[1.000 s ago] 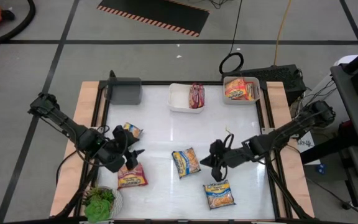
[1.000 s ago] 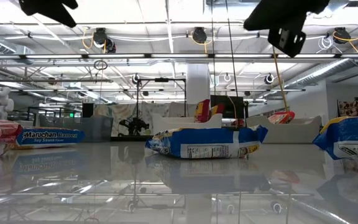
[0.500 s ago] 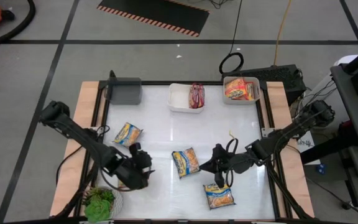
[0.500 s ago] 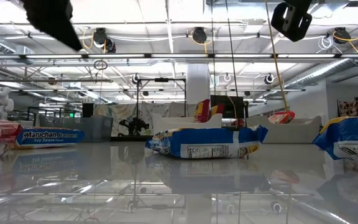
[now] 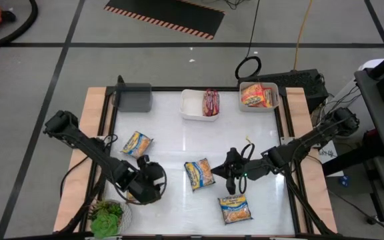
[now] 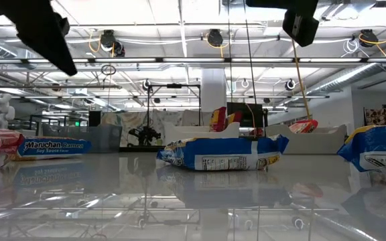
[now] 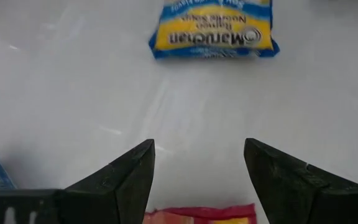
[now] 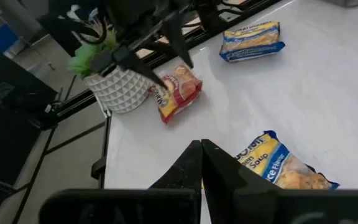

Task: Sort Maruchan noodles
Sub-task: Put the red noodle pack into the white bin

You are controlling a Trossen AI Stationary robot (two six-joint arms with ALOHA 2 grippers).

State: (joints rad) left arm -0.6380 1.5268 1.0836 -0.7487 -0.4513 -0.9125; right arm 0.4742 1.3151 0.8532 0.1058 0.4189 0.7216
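Two grippers empty, left gripper (image 7: 197, 180) open above red packet (image 7: 199, 214), right gripper (image 8: 202, 163) closed

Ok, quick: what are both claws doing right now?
Left claw: open, empty, above the red crinkly plastic noodle packet.
Right claw: shut, holding nothing.

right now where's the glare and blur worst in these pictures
Low view: the glossy table mirrors the ceiling lights and the blue-and-yellow packet. High view: a pale sheen mid-table. Left wrist view: the packet looks soft, slightly blurred.
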